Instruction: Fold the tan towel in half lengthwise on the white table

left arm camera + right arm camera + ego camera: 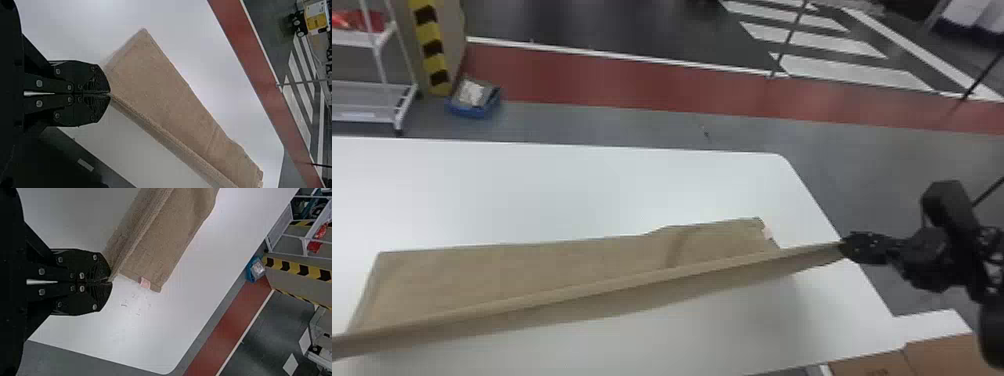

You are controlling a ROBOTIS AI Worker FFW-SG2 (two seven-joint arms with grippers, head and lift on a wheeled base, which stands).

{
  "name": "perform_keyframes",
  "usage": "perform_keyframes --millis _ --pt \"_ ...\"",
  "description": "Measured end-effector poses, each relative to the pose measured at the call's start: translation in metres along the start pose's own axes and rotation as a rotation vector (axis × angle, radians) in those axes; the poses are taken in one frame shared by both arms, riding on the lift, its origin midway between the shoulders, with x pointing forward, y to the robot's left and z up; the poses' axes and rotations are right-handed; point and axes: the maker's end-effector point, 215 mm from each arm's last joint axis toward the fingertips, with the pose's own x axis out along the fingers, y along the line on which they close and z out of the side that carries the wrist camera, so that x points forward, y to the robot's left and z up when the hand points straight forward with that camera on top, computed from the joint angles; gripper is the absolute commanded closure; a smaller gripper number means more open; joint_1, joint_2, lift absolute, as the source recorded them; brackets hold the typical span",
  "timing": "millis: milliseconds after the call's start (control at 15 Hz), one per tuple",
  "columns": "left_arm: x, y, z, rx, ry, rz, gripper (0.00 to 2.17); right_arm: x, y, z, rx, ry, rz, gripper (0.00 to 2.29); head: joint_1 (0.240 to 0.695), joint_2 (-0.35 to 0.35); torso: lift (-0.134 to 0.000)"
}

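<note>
In the head view my right gripper (pixel 847 248) is at the right table edge, shut on the near right corner of the tan towel (pixel 532 270). The towel's near edge is lifted and stretched taut toward the left, while its far part lies on the white table (pixel 582 190). The left wrist view has my left gripper (pixel 109 94) shut on the other near corner of the towel (pixel 168 102). From the right wrist, my right gripper (pixel 110 281) pinches the towel (pixel 164 239) near a small pink tag (pixel 145 282).
Cardboard boxes (pixel 937 355) stand below the table's near right side. On the floor beyond the table are a blue bin (pixel 474 102) and a white rack (pixel 372 87) at the far left.
</note>
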Motion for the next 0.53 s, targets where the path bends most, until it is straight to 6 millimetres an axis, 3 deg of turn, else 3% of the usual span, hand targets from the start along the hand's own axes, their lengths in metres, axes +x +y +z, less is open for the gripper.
perform_keyframes --millis 133,267,533 --pt "-0.006 0.008 0.012 -0.008 -0.015 0.031 1.35 0.004 -0.005 0.003 0.013 0.0 -0.003 2.04 0.695 -0.29 -0.098" --pt "0.002 0.019 0.023 -0.019 -0.027 0.045 1.35 0.016 -0.004 0.007 0.008 0.016 0.012 2.04 0.695 -0.28 -0.098" --pt "0.049 0.044 0.028 -0.025 0.034 0.039 1.35 0.056 -0.004 0.019 -0.012 0.082 0.052 2.04 0.695 -0.24 -0.098"
